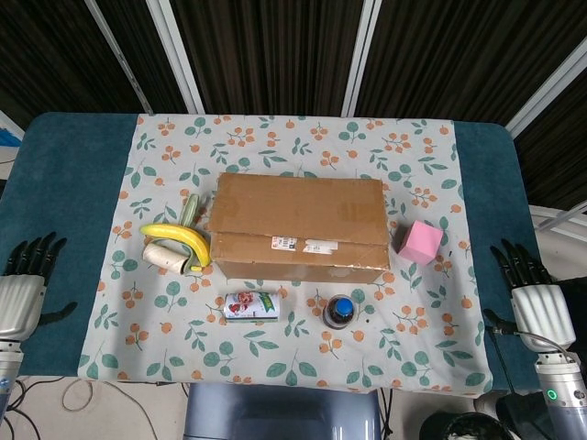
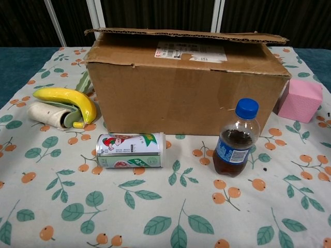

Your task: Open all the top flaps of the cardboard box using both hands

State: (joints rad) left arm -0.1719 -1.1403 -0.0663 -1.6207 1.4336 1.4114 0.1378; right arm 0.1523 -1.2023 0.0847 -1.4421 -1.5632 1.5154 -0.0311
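Brown cardboard box (image 1: 298, 228) at frame centre on the leaf-and-orange-printed tablecloth (image 1: 293, 147), top flaps down. Left hand (image 1: 23, 289) at lower left edge, right hand (image 1: 535, 298) at lower right, both empty with fingers apart, well clear of the box.

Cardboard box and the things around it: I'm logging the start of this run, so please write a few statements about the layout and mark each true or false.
1. The cardboard box has its top flaps folded down. True.
2. The left hand grips a flap. False: it rests at the table's edge, far from the box, holding nothing.
3. The soda bottle stands upright in front of the box. True.
4. The can stands upright. False: it lies on its side.
5. The pink block sits on the box. False: it sits on the tablecloth beside it.
6. The right hand holds nothing. True.
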